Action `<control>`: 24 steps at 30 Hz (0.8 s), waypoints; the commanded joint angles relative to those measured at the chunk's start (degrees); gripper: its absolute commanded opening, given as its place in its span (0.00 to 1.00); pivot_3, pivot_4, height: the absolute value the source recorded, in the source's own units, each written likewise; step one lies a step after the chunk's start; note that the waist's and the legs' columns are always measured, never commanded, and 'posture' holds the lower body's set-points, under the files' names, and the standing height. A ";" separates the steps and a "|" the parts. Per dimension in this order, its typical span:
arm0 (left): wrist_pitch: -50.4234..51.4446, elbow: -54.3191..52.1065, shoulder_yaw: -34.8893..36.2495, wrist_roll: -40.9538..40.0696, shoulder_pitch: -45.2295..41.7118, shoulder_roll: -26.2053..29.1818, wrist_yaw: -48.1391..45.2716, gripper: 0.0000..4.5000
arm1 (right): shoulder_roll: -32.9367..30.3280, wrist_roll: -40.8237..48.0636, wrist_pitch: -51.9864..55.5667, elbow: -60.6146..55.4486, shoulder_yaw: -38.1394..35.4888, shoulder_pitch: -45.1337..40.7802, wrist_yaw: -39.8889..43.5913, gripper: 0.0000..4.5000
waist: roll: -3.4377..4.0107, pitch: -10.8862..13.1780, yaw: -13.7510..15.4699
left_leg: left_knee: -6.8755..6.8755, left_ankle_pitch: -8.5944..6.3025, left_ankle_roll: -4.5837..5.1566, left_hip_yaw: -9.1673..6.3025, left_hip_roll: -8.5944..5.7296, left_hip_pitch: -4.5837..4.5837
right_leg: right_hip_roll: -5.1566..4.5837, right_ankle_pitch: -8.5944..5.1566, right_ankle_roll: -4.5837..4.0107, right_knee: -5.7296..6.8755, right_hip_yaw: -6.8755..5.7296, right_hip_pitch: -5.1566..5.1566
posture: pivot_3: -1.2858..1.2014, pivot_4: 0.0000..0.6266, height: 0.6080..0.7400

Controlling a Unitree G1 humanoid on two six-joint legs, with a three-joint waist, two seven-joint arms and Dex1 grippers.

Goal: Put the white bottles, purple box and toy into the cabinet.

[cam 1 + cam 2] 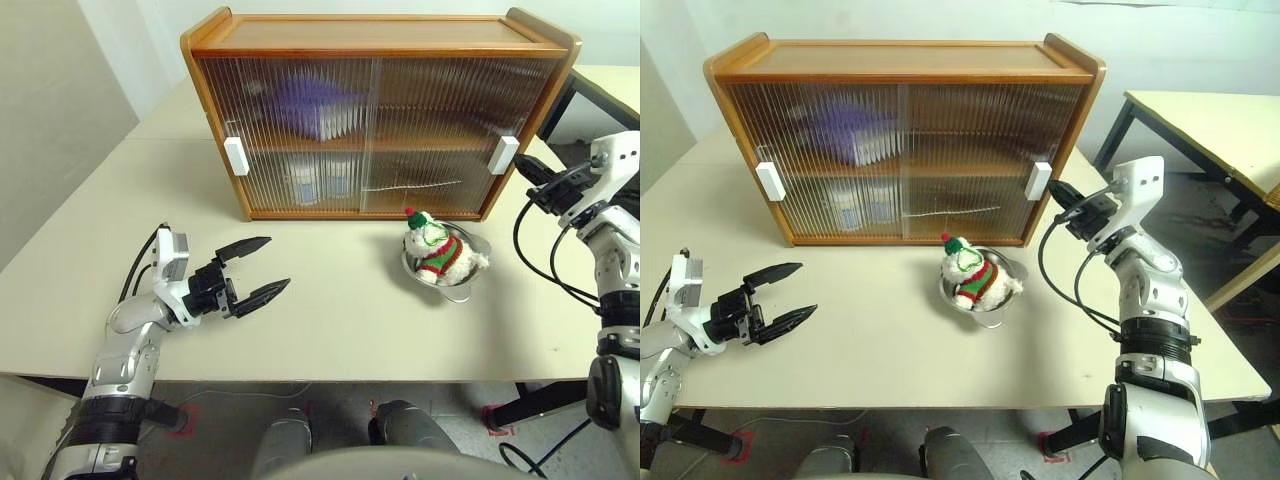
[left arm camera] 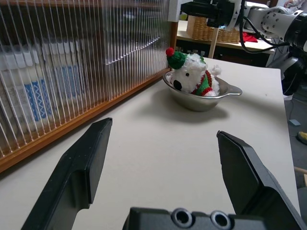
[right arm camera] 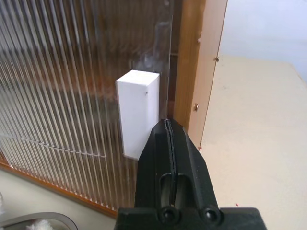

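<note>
The cabinet (image 1: 370, 110) stands at the back of the table with both ribbed doors slid closed. Behind its left door a blurred purple box (image 1: 315, 105) sits on the upper shelf, and white bottles (image 2: 36, 91) with blue labels stand on the lower level. The toy (image 1: 435, 250), a white plush in a striped sweater and green hat, lies in a metal bowl (image 1: 470, 290) in front of the right door. My left gripper (image 1: 279, 262) hovers open over the table, left of the toy, holding nothing. My right gripper (image 3: 167, 125) is shut, its tip right beside the right door's white handle (image 3: 138, 112).
A second table (image 1: 1220, 120) stands off to the right, past the cabinet's right end. Black cables hang from my right forearm (image 1: 540, 260). A wicker basket (image 2: 206, 31) sits in the background of the left wrist view.
</note>
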 commanded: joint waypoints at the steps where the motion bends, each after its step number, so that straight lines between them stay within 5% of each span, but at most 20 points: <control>1: -0.75 0.82 -0.54 1.37 -0.37 -0.06 -0.03 1.00 | 0.25 -0.93 -0.53 1.47 0.60 -0.91 -0.62 0.00 | 0.00 0.00 0.04 | 0.00 0.00 0.00 0.00 0.00 0.00 | 0.00 0.00 0.01 0.00 0.00 0.00 | 0.47 0.00 1.00; 24: -0.90 -0.10 -0.36 1.66 0.47 -0.38 1.17 1.00 | 11.98 0.25 2.45 -1.37 7.56 -5.53 6.19 0.00 | 0.04 -0.01 0.20 | -0.03 0.00 0.00 -0.11 0.07 0.00 | 0.06 0.14 -0.41 0.00 -0.05 -0.05 | 0.48 0.00 1.00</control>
